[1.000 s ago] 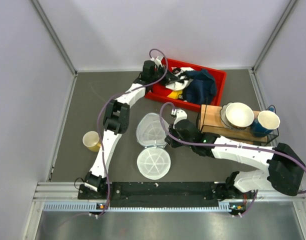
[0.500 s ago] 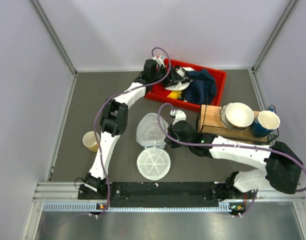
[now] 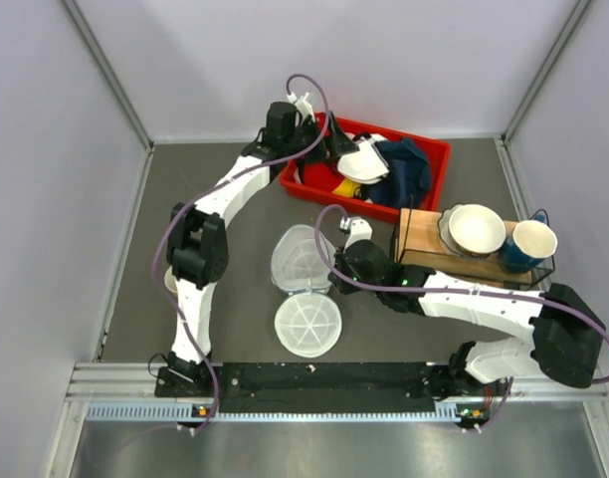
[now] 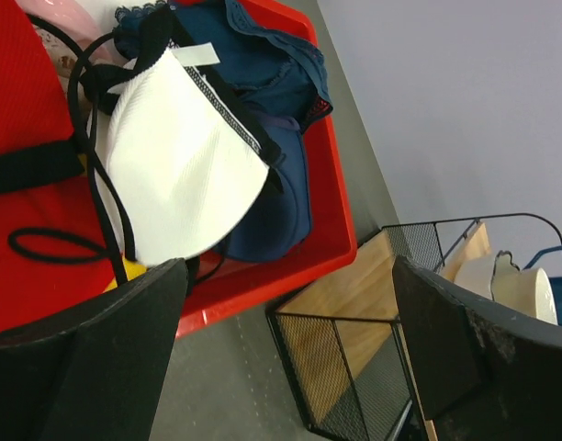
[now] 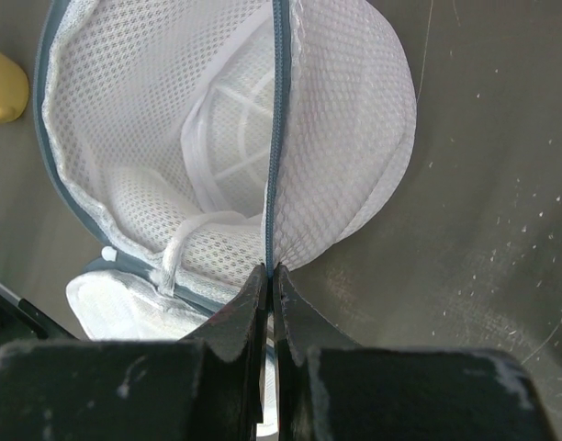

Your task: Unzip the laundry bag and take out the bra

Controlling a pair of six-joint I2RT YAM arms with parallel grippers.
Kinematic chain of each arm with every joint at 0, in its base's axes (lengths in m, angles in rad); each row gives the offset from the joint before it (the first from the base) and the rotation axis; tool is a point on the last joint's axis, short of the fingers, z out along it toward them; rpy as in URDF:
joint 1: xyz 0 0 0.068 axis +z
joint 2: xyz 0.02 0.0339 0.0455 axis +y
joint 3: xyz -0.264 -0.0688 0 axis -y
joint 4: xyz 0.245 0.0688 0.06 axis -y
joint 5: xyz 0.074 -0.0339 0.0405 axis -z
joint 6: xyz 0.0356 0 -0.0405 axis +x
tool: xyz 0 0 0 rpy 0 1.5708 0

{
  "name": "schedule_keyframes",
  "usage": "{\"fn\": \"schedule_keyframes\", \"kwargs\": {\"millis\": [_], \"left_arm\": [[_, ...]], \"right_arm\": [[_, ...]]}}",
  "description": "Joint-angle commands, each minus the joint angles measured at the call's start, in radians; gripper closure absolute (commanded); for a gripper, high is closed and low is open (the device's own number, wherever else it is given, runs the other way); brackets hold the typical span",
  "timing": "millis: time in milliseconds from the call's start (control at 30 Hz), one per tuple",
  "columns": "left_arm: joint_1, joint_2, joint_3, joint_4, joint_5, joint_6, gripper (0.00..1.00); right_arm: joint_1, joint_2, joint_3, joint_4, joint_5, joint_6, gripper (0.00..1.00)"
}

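Observation:
The laundry bag (image 3: 303, 259) lies unzipped on the grey table, with one mesh dome standing open and the other half (image 3: 306, 325) flat in front of it. In the right wrist view the bag (image 5: 217, 138) is hollow, and my right gripper (image 5: 270, 272) is shut on its grey zipper edge. The bra (image 3: 362, 161) lies in the red bin (image 3: 424, 151). Its pale inner cup (image 4: 180, 175) faces up, next to a red cup (image 4: 24, 119) and black straps. My left gripper (image 4: 281, 340) hangs open above the bin with nothing between its fingers (image 4: 88, 358).
A navy cloth (image 4: 272, 119) lies in the bin next to the bra. A wire rack with a wooden top (image 3: 424, 244) holds a white bowl (image 3: 476, 229) and a blue cup (image 3: 531, 244) at the right. A yellow cup (image 5: 5, 87) stands left of the bag.
My left gripper has opened and let go of the bra, which now rests in the red bin. The left arm has moved up. The right gripper has stayed put.

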Motion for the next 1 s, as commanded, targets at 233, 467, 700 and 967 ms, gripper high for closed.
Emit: {"fn": "schedule_keyframes", "kwargs": {"millis": [233,467,700,967], "left_arm": [[0.022,-0.446,-0.237,-0.218,-0.168,0.154,0.01],[0.089,-0.734,-0.539,-0.286,-0.228,0.186,0.01],[0.095,-1.001,-0.731,-0.427,-0.358,0.226,0.01],[0.098,-1.199,-0.854,-0.520,-0.535,0.267,0.01]], "right_arm": [[0.016,0.001,0.102,-0.063,0.024,-0.099,0.81],[0.016,0.025,0.292,-0.179,0.074,-0.217,0.01],[0.016,0.065,0.505,-0.330,0.193,-0.311,0.01],[0.016,0.116,0.604,-0.421,0.207,-0.297,0.01]]}}
